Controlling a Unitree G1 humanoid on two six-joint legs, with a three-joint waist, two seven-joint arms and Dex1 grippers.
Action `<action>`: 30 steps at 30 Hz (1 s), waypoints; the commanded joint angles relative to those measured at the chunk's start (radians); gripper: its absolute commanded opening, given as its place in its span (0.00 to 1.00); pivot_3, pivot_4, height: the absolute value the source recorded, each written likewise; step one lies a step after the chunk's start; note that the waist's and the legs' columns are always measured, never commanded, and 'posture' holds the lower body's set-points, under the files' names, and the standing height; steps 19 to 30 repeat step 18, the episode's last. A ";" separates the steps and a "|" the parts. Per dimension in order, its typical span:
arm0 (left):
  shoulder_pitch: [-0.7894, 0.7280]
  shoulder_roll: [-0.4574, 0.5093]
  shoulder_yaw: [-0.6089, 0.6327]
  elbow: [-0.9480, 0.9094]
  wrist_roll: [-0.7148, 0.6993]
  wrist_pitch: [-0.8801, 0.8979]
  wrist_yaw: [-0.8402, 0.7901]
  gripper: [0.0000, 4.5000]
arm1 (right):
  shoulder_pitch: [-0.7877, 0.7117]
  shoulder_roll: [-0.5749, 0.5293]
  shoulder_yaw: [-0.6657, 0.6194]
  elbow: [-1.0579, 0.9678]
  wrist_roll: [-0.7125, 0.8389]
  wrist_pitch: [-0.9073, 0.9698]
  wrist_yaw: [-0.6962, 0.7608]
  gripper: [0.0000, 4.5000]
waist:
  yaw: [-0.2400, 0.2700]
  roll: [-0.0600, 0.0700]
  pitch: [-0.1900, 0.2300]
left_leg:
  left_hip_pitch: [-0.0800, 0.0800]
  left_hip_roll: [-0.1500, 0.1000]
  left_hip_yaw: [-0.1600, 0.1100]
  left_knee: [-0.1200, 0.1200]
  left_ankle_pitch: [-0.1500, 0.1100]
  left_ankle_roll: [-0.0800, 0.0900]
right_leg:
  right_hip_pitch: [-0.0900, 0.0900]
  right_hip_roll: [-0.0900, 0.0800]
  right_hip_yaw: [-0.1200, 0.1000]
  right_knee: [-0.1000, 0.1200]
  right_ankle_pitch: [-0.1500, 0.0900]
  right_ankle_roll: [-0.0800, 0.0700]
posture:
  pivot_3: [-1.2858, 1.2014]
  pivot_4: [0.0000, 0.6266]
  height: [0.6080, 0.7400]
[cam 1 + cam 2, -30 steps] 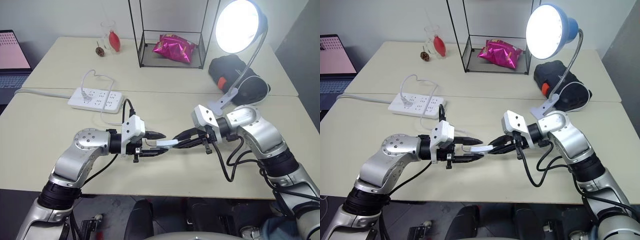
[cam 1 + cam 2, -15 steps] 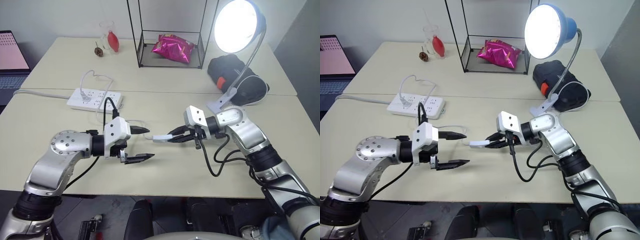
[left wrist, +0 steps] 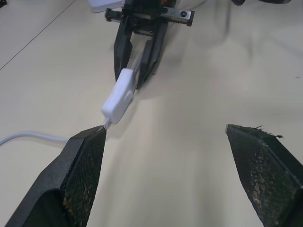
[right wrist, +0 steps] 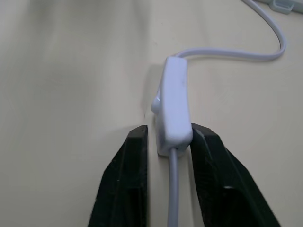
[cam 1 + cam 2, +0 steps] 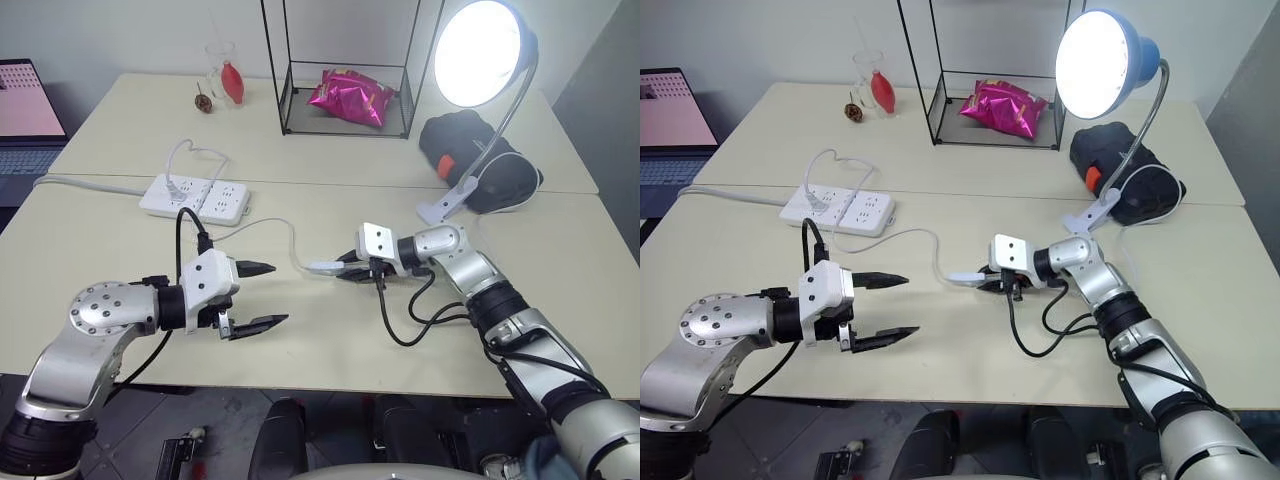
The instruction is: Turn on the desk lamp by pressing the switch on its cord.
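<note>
I see the switch (image 4: 173, 104) low over the table between my right gripper's (image 5: 345, 272) fingers, one touching, a slight gap beside the other. Left gripper (image 5: 262, 296) hangs spread, empty. It looks light and slick on limp cord (image 5: 262, 226); I'd pinch its flat sides.

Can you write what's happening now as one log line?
desk lamp: lit | switch: between right claw fingers, on table | left claw: open, empty
</note>
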 commanded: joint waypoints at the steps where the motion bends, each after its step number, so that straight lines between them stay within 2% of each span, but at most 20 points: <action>1: 0.008 0.004 0.024 -0.007 0.009 -0.004 0.022 0.93 | 0.025 -0.036 -0.053 -0.110 0.039 0.048 0.021 0.51 | 0.000 0.000 0.000 | 0.000 0.000 0.000 0.000 0.000 0.000 | 0.000 0.000 0.000 0.000 0.000 0.000 | 0.52 0.24 1.00; 6: 0.007 0.013 0.057 -0.020 -0.048 0.066 0.027 0.93 | 0.092 -0.118 -0.114 -0.347 0.111 0.180 0.047 0.79 | 0.000 0.000 0.000 | -0.001 0.000 0.000 -0.001 0.000 0.000 | -0.001 0.000 0.000 0.000 -0.001 -0.001 | 0.52 0.24 1.00; 9: -0.001 0.032 0.068 -0.014 -0.034 0.068 0.027 0.93 | 0.142 -0.176 -0.152 -0.515 0.169 0.279 0.060 0.99 | 0.001 0.000 0.000 | -0.001 0.000 -0.001 -0.001 0.000 0.000 | -0.001 0.000 -0.001 0.000 -0.001 -0.001 | 0.52 0.24 1.00; 12: 0.004 0.047 0.092 -0.013 -0.056 0.084 0.014 0.93 | 0.195 -0.237 -0.191 -0.654 0.222 0.366 0.064 0.99 | 0.000 0.000 0.000 | -0.001 0.000 -0.001 -0.001 0.000 0.000 | -0.001 0.000 -0.001 0.000 -0.001 -0.001 | 0.52 0.24 1.00; 17: 0.019 0.062 0.114 -0.017 -0.076 0.082 -0.013 0.93 | 0.266 -0.290 -0.223 -0.772 0.264 0.440 0.047 0.99 | 0.000 0.000 0.000 | 0.000 0.000 0.000 -0.001 0.000 0.000 | 0.000 0.000 0.000 0.000 -0.001 -0.001 | 0.52 0.24 1.00; 30: 0.022 0.065 0.116 -0.018 -0.074 0.076 -0.021 0.93 | 0.273 -0.294 -0.223 -0.782 0.266 0.447 0.041 0.99 | 0.000 0.000 0.000 | 0.000 0.000 0.000 -0.001 0.000 0.000 | 0.000 0.000 0.000 0.000 -0.001 -0.001 | 0.52 0.24 1.00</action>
